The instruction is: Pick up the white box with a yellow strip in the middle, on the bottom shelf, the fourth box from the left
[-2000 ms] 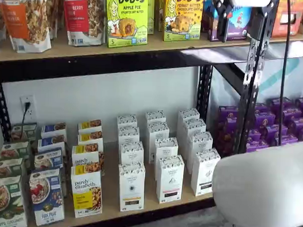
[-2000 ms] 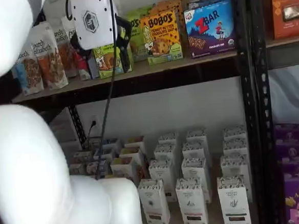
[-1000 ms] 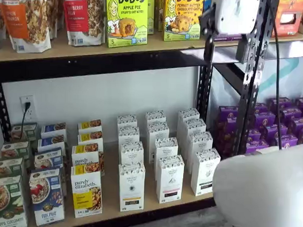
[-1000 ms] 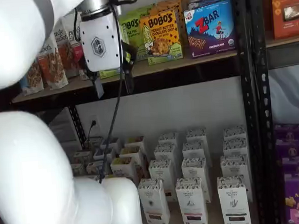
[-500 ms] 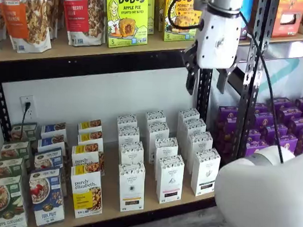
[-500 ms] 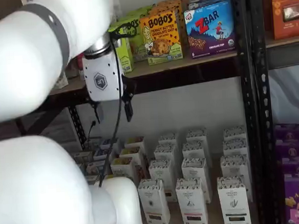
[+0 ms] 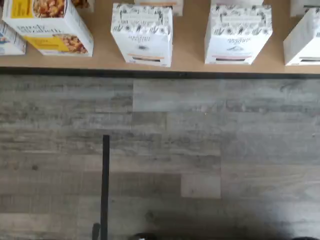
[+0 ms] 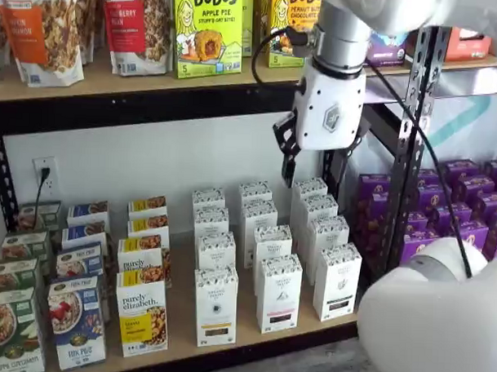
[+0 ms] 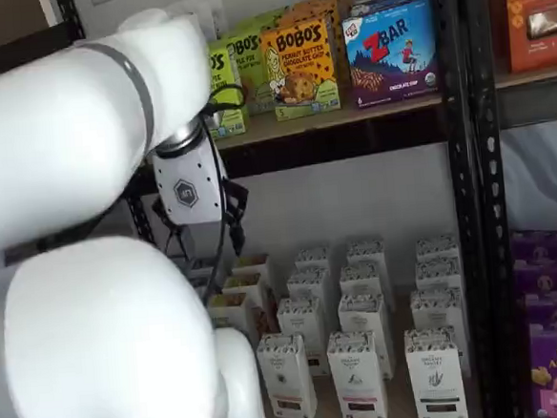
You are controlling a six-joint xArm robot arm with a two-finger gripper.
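So the bottom shelf carries rows of cartons; the white box w/ yellow band stands upright at its front edge, long axis vertical, beside the granola box. Gripper hangs well above the shelf, box lying below and left of it, fingers spread, nothing held. Wrist view shows the box's speckled top plus the floor in front of the shelf, but no fingers.

A mock grocery shop or lab: black metal shelving stocked with rows of boxed snacks, a plain white wall with a power outlet, grey wood-look flooring.
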